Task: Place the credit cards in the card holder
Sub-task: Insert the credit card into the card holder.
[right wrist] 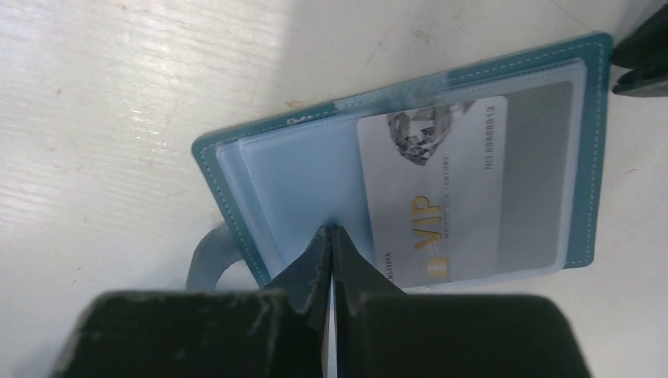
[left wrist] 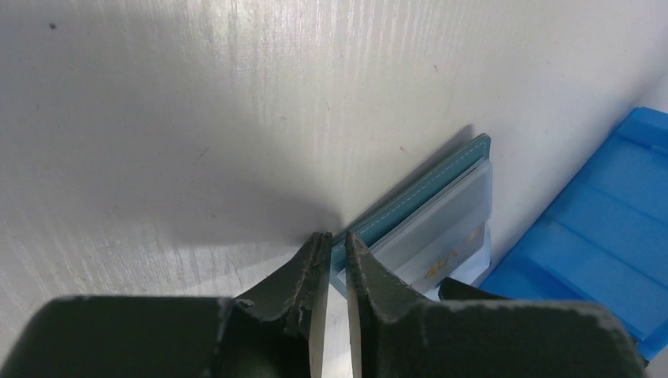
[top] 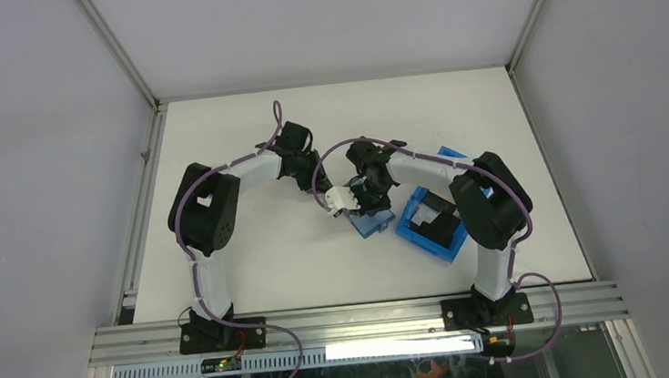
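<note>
right tool [right wrist: 332,234], closed and empty, touches open teal folding card holder [right wrist: 307,169] on white bench [right wrist: 118,94]; left tool [left wrist: 337,246] pinches its edge.

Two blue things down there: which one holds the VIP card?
The small teal card holder, stitched and open; the bright-blue bin beside it is bigger.

Teal card holder [right wrist: 299,185] with pale stitching, grey-white card [right wrist: 465,189], bright-blue bin [left wrist: 599,236]
</note>
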You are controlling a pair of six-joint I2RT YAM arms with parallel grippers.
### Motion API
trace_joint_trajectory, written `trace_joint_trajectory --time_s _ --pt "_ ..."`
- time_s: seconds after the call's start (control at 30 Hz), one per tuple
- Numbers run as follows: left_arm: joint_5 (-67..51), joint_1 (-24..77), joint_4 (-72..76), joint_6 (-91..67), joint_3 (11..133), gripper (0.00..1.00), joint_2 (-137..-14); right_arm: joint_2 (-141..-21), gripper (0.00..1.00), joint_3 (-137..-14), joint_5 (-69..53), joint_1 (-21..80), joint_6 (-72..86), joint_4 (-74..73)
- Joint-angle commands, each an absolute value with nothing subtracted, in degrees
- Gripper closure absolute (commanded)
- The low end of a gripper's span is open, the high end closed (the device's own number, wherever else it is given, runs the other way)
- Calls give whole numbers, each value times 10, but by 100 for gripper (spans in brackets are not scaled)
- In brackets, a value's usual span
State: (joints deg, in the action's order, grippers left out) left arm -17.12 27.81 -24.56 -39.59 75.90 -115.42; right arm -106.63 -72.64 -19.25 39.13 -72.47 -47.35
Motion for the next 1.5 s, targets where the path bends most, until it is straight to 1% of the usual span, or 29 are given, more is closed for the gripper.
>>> trace_joint_trajectory --time_s 0.0,0.37,0.47,0.63,0.83,1.03,1.13,1.2,1.27,1.3,1.33,1.37,1.43,1.47 --pt "-206 275 -250 -400 738 85 -1146 -1075 100 -746 -157 397 -715 -426" --pt "-210 276 -223 -413 673 85 -1115 -1085 97 -755 -114 403 -681 -352" --pt "-210 276 -216 -423 663 85 -1109 -1080 94 -751 -110 402 -666 -329" --pt "-196 276 -203 -445 641 85 -1088 -1072 92 -758 -115 402 -626 -328" --pt "-134 276 -170 -480 585 84 -1001 -1028 91 -773 -173 382 -546 -378" --pt "-70 276 -121 -450 528 79 -868 -983 86 -800 -315 324 -419 -480" --pt "-39 276 -104 -415 502 76 -792 -985 86 -808 -343 307 -398 -557" --pt "-10 276 -101 -393 488 74 -748 -975 87 -794 -326 305 -406 -593" --pt "17 275 -97 -376 470 68 -704 -952 87 -753 -301 305 -406 -597" --pt "30 274 -95 -370 464 62 -686 -939 87 -737 -289 305 -403 -594" --pt "43 274 -94 -368 458 53 -667 -927 87 -722 -274 305 -401 -592" --pt "56 274 -90 -369 449 41 -651 -916 87 -710 -252 305 -398 -590" --pt "71 273 -68 -382 426 12 -626 -899 87 -690 -217 305 -393 -583" --pt "70 270 -50 -391 415 3 -617 -891 87 -682 -201 305 -393 -581"
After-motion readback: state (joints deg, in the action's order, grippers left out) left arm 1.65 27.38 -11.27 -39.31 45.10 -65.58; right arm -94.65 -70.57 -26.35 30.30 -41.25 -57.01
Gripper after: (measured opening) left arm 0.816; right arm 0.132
